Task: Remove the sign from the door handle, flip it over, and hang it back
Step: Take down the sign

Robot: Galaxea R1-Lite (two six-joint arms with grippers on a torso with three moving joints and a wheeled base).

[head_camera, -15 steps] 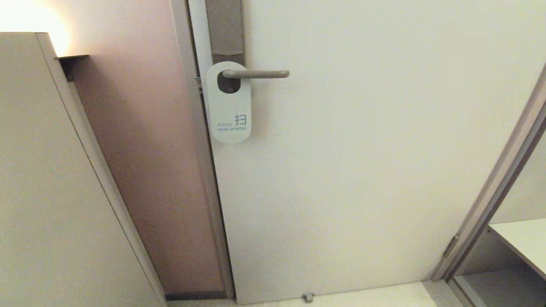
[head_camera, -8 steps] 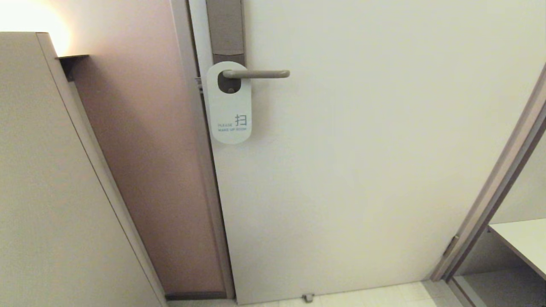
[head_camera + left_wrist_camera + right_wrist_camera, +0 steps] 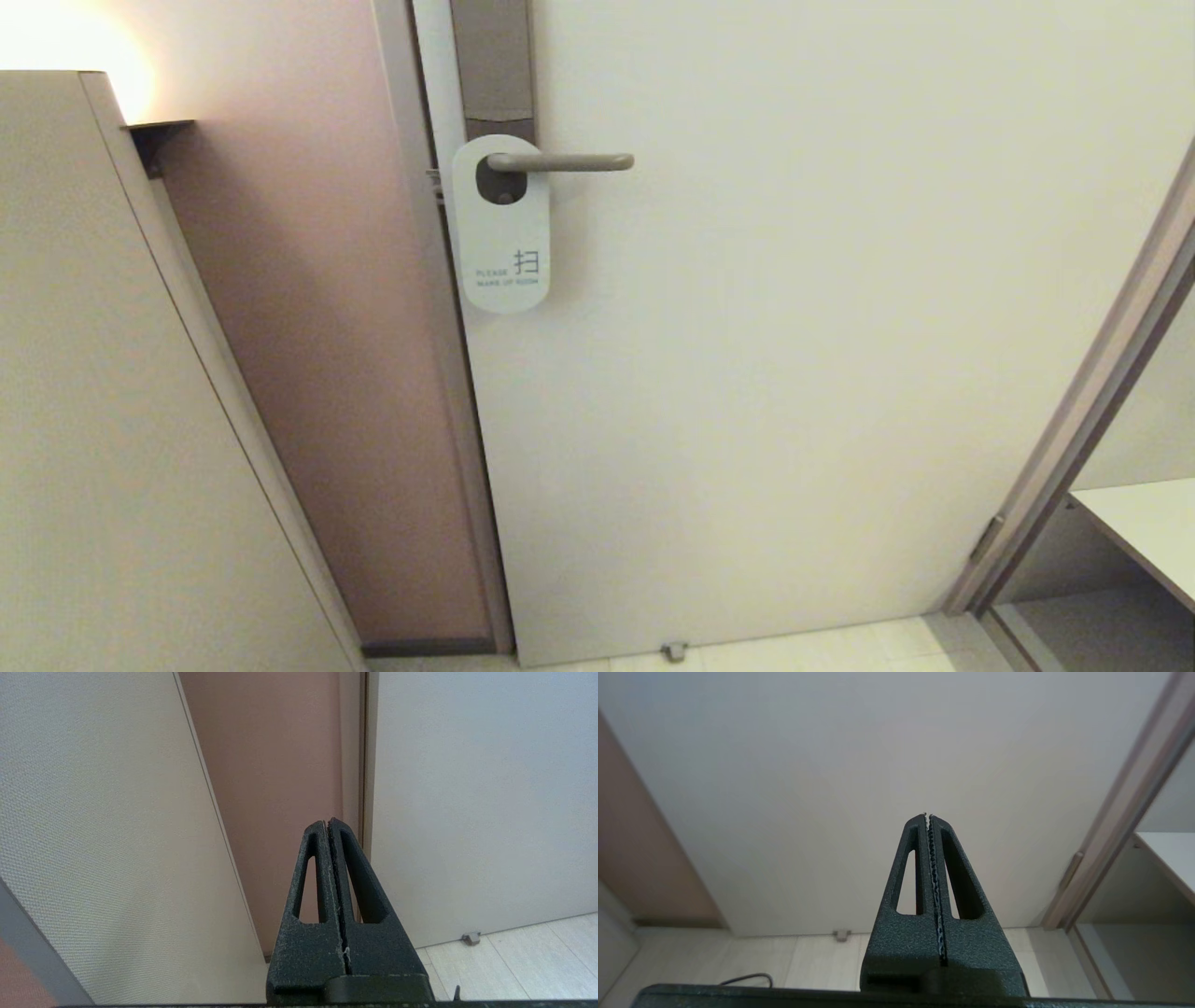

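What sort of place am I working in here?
Probably a hotel room entry: a white door with a lever door handle, and a hanging sign reading "PLEASE MAKE UP ROOM".

We see the door handle as a slim lever of matt beige-bronze metal, brushed dull rather than shiny, on a backplate of the same flat finish at the upper middle of the frame. The sign hanging from it looks like thin, smooth card or plastic, white with a faint sheen. The door is a smooth, matt off-white panel. At left, the wall panel shows a fine woven, cloth-like grain. The floor is pale, smooth tile. The left gripper and right gripper are black, rough, grainy plastic, jaws pressed together.
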